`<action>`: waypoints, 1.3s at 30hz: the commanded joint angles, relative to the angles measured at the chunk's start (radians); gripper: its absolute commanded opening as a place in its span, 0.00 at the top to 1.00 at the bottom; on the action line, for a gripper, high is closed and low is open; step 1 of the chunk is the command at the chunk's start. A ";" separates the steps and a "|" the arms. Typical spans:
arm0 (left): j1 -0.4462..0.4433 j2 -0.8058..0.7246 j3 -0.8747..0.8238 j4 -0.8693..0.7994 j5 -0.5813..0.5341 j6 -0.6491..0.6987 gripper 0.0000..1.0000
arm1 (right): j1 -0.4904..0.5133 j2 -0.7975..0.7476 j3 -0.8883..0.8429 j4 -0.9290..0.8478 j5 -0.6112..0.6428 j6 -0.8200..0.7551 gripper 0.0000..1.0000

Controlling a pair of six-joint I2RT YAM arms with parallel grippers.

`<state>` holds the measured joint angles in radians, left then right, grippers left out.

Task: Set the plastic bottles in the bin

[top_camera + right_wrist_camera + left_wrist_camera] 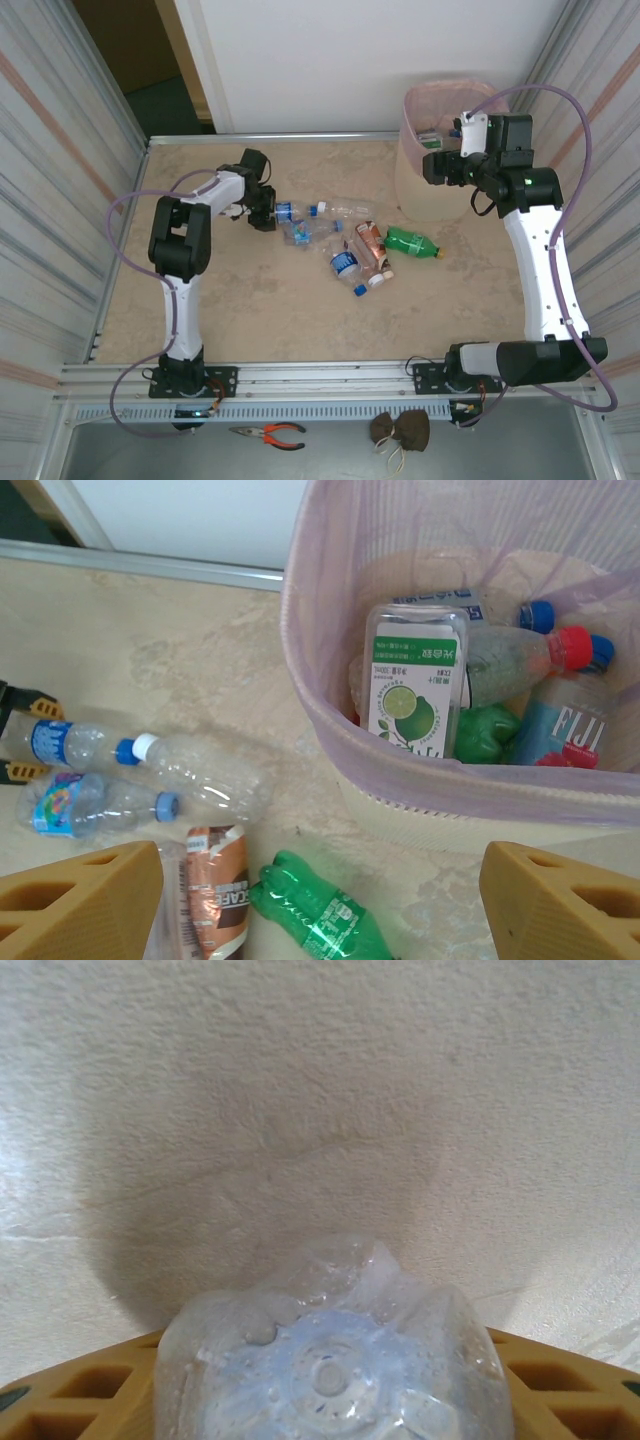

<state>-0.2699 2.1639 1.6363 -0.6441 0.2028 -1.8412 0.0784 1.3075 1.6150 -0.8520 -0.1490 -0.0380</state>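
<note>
Plastic bottles [343, 262] lie in a loose cluster near the middle of the tabletop [250, 310] in the top view. Among them, a green bottle [412, 243] lies nearest the bin [418, 190], which stands at the far right. We see the left pincer [264, 212] low at the cluster's left end, right against the base of a blue-labelled bottle [285, 211]. From this height we cannot tell how far its jaws stand apart. The right pincer [438, 165] hangs over the bin's mouth, and its gap is hard to read here too.

In the left wrist view, the dimpled clear base of that bottle sits between the two yellow fingers [80, 1405], its sides reaching both pads. We cannot tell whether the fingers press it or merely flank it. Beyond it we see bare tabletop.

The right wrist view gives what the top view leaves small: the inside of the bin. Within the pink liner [300, 630] we see a flat clear bottle with a lime label [415, 690], a red-capped bottle [510, 660], a Fiji bottle [570, 735] and others beneath. The right pincer's fingers are spread wide with nothing between them, above the bin's near wall. On the tabletop to the left lie the blue-labelled bottle, a clear crushed bottle [200, 770] just beside it, a brown-labelled bottle [215, 885] and the green bottle.
</note>
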 commanded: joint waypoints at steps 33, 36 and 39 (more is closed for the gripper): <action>0.018 -0.864 -0.390 0.553 0.058 1.083 0.52 | 0.166 -0.228 -0.183 0.240 -0.337 0.072 0.19; 0.017 -0.955 -0.451 0.637 0.202 1.173 0.50 | 0.235 -0.259 -0.235 0.338 -0.402 0.099 0.19; 0.015 -1.024 -0.496 0.714 0.354 1.250 0.47 | 0.309 -0.266 -0.262 0.415 -0.448 0.129 0.19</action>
<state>-0.2501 1.1843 1.1767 -0.0589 0.3717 -0.7506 0.3416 1.0588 1.3693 -0.5640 -0.4988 0.0460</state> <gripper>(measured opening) 0.559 0.814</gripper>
